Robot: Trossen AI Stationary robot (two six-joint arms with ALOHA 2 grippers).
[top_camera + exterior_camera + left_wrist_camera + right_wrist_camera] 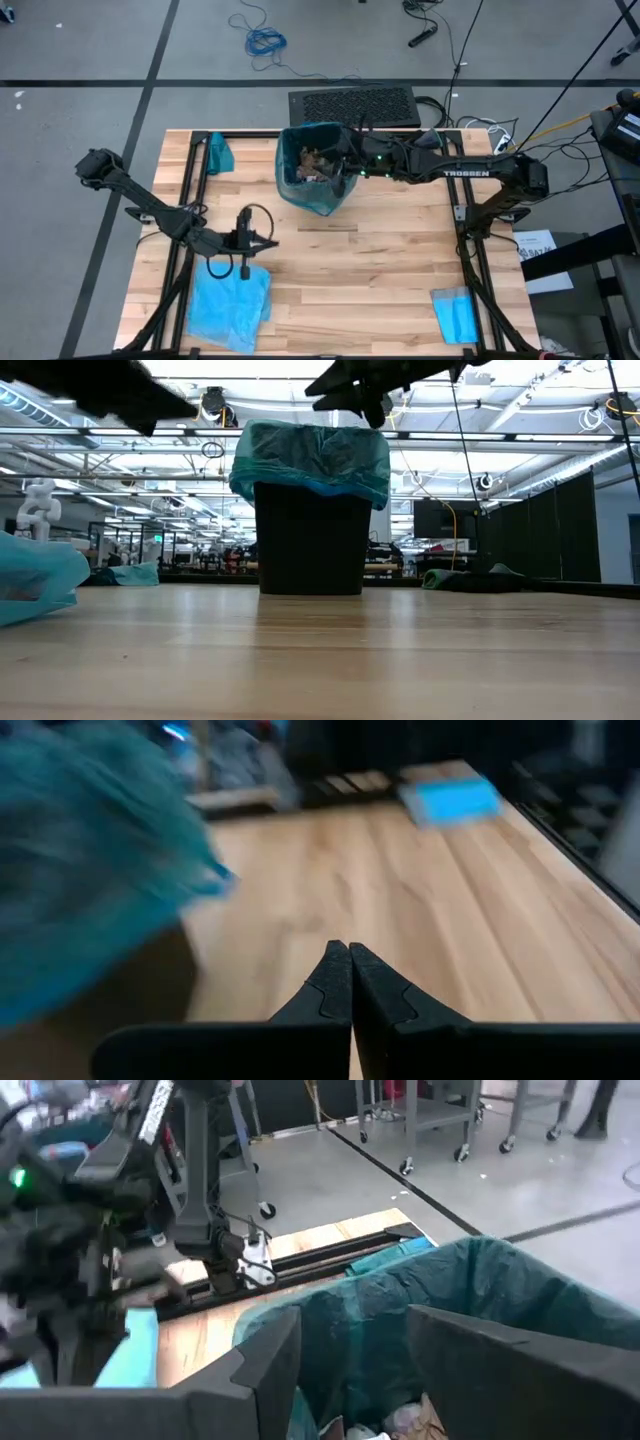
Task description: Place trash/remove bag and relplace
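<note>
A black bin [310, 540] stands at the table's far middle, lined with the dark teal bag [322, 190], whose top is folded over the rim [310, 460]. Brown and white trash scraps [312, 160] lie inside and also show in the right wrist view [400, 1425]. My right gripper [350, 1370] is open and hovers just above the bin's mouth [345, 160], clear of the rim [365, 405]. My left gripper [268, 240] is shut [350, 982] above bare wood, beside the sky-blue replacement bag [230, 300], which lies flat on the near left of the table.
A small blue folded cloth [455, 315] lies at the near right corner. A teal bundle [220, 152] sits at the far left. A black grille [355, 105] stands behind the bin. Bare wood stretches between the bin and the near edge.
</note>
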